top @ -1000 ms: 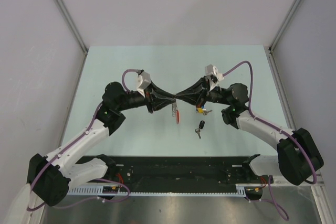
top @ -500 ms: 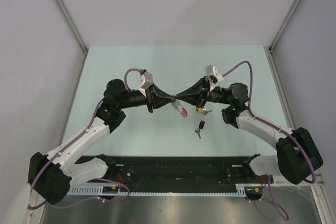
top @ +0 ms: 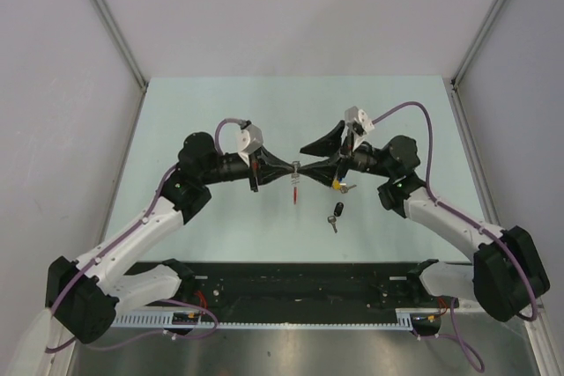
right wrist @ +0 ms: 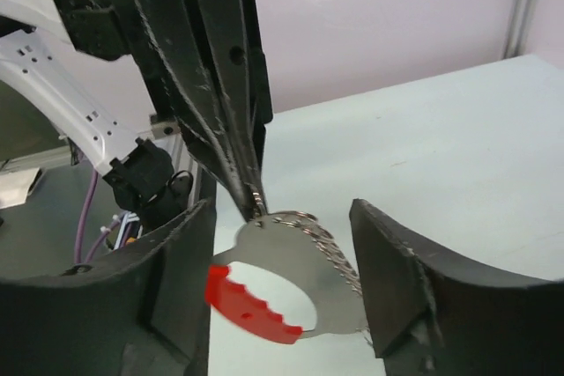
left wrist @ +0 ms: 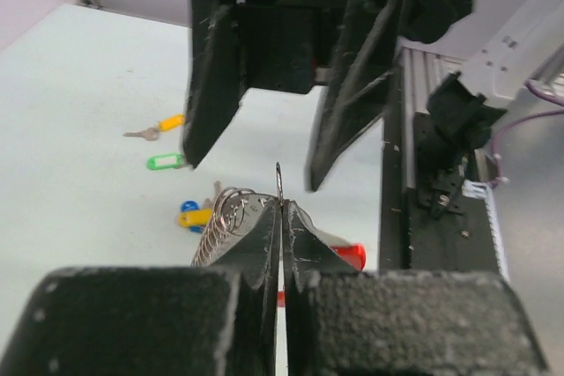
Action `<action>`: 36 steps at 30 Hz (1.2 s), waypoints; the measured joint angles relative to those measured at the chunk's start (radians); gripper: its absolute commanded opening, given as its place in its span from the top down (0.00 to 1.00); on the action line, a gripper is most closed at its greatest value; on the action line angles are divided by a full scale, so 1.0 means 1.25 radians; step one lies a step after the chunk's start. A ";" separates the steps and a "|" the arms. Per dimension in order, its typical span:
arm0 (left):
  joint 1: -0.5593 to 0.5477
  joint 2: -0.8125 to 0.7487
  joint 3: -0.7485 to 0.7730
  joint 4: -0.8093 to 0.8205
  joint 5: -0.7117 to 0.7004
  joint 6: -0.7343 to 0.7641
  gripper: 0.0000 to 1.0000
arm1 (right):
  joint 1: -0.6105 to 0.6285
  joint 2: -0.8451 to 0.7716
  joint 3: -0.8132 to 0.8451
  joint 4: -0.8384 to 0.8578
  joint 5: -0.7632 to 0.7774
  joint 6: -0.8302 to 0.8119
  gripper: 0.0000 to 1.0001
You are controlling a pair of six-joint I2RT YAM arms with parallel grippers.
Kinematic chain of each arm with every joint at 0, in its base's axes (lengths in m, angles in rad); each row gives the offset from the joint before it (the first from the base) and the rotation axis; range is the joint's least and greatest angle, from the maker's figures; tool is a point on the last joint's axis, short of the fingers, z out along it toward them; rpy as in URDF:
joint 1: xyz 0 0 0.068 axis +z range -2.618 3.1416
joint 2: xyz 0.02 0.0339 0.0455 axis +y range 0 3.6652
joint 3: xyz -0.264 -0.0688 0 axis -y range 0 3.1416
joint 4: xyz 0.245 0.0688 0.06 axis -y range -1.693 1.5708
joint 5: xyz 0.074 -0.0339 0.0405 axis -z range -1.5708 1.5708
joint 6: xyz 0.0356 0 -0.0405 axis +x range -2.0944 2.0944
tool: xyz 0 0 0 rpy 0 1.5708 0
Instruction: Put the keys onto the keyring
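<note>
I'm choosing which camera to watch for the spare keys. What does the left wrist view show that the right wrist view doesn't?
Only the left wrist view shows three keys lying loose on the table: a yellow-headed one, a green-headed one and a blue-and-yellow one. Only the right wrist view shows the toothed edge of the red tag. Both show the keyring, the left gripper shut on its wire, and the right gripper open, facing it.
</note>
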 measured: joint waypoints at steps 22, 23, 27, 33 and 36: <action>0.028 -0.032 -0.093 0.074 -0.121 0.010 1.00 | -0.080 -0.289 0.000 -0.726 0.351 -0.072 0.12; 0.032 -0.034 -0.093 0.074 -0.121 0.010 1.00 | -0.075 -0.286 0.000 -0.754 0.367 -0.075 0.13; 0.043 -0.034 -0.093 0.074 -0.114 0.009 1.00 | -0.032 -0.277 0.000 -0.800 0.385 -0.092 0.21; 0.044 -0.019 -0.093 0.067 -0.092 0.009 1.00 | 0.064 -0.244 0.009 -0.745 0.405 -0.144 0.30; 0.045 -0.016 -0.093 0.061 -0.091 0.009 1.00 | 0.113 -0.221 0.022 -0.705 0.453 -0.179 0.39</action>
